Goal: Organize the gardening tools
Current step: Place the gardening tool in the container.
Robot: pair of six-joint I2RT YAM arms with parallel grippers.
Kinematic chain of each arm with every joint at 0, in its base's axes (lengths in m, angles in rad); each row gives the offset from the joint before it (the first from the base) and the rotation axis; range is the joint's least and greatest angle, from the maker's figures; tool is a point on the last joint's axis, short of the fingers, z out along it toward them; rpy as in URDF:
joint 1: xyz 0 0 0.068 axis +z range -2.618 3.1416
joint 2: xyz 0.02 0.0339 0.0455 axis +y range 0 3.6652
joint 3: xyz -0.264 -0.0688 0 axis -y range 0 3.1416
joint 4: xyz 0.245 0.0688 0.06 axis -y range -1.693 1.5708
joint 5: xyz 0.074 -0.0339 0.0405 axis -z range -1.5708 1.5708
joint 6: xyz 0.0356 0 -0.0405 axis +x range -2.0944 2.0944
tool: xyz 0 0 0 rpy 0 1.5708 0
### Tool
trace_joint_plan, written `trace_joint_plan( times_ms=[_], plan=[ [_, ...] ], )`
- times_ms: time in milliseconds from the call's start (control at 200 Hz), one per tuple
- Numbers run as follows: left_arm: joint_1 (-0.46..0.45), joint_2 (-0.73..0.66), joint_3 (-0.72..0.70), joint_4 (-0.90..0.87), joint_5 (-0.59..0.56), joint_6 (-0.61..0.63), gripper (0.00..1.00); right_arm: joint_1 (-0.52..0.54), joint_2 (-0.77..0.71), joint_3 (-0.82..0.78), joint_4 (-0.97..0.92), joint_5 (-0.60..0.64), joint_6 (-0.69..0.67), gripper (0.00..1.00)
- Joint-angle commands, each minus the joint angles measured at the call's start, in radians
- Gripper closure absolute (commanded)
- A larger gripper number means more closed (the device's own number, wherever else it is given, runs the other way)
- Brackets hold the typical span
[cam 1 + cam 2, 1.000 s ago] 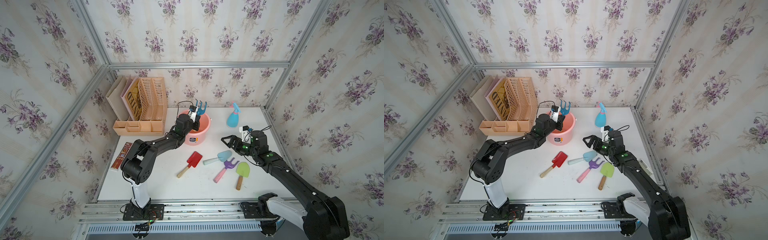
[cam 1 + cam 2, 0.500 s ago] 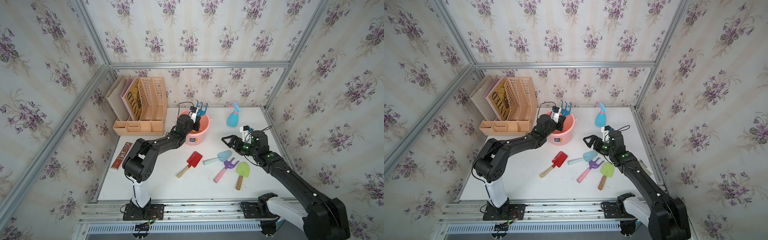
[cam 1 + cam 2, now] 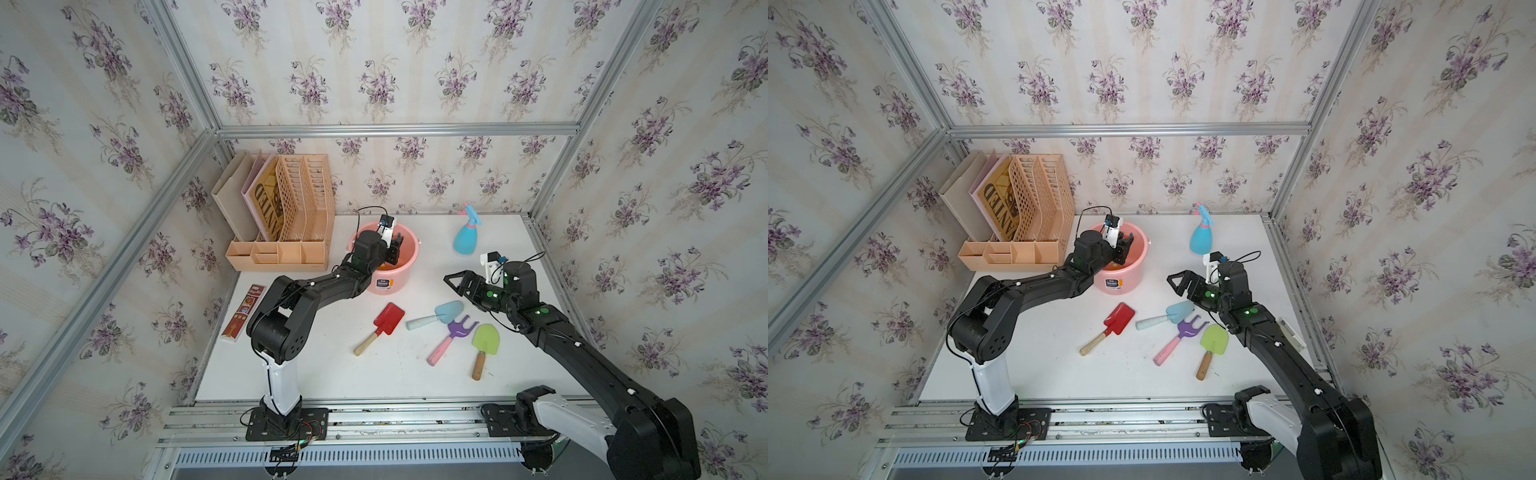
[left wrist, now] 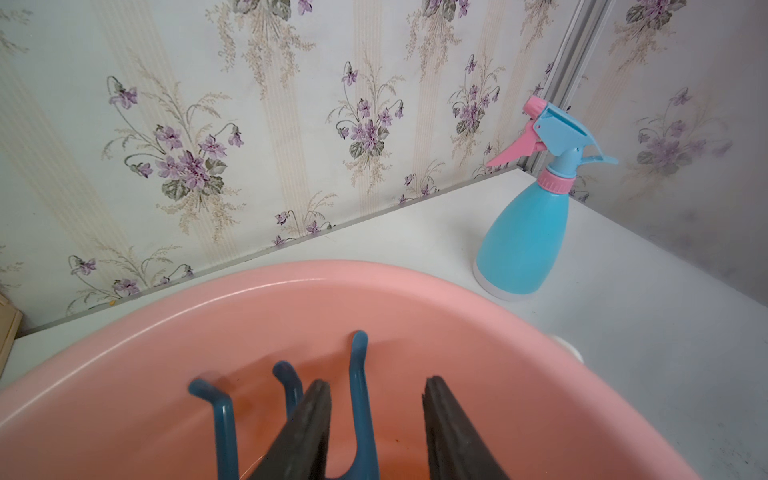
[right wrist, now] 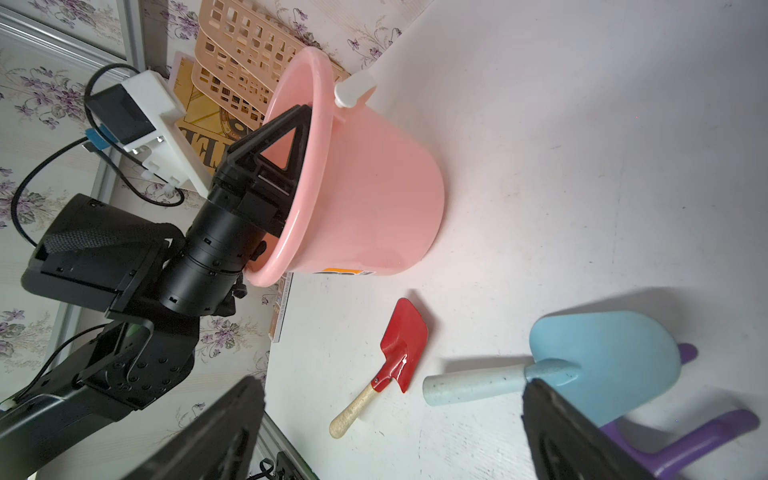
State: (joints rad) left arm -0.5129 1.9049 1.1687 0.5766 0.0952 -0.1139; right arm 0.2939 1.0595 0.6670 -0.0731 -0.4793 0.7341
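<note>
Left hand (image 4: 376, 387) inside the pink bucket (image 4: 291, 286), its jaws parted with a tine of the blue fork (image 4: 360, 395) loose between them; it should lift straight up so that neither side snags a tine. Right hand (image 3: 459, 284), spread wide, hovers near the light-blue trowel (image 3: 448, 311) on the counter (image 3: 374, 374).

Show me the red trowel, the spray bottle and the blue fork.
red trowel (image 3: 389, 319), in a top view, on its blade
spray bottle (image 4: 524, 245), left wrist view, on its body
blue fork (image 4: 359, 395), left wrist view, on one prong
</note>
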Motion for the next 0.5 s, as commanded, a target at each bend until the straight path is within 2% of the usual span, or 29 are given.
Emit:
trace_joint_plan(
  times_ms=[0,145,360,500],
  plan=[
    [-0.001,-0.018,0.002,0.012,-0.003,0.007,0.49,-0.001,0.000,0.008,0.007,0.005,0.002,0.00],
    [-0.003,-0.053,0.004,0.016,-0.010,0.042,0.32,-0.001,0.005,0.008,0.006,0.004,-0.001,0.00],
    [-0.026,-0.174,-0.030,-0.030,-0.036,0.097,0.26,-0.001,0.007,0.007,-0.014,0.017,-0.013,0.00],
    [-0.068,-0.295,-0.084,-0.115,-0.106,0.155,0.22,-0.001,0.017,0.007,-0.042,0.024,-0.031,0.00]
  ],
)
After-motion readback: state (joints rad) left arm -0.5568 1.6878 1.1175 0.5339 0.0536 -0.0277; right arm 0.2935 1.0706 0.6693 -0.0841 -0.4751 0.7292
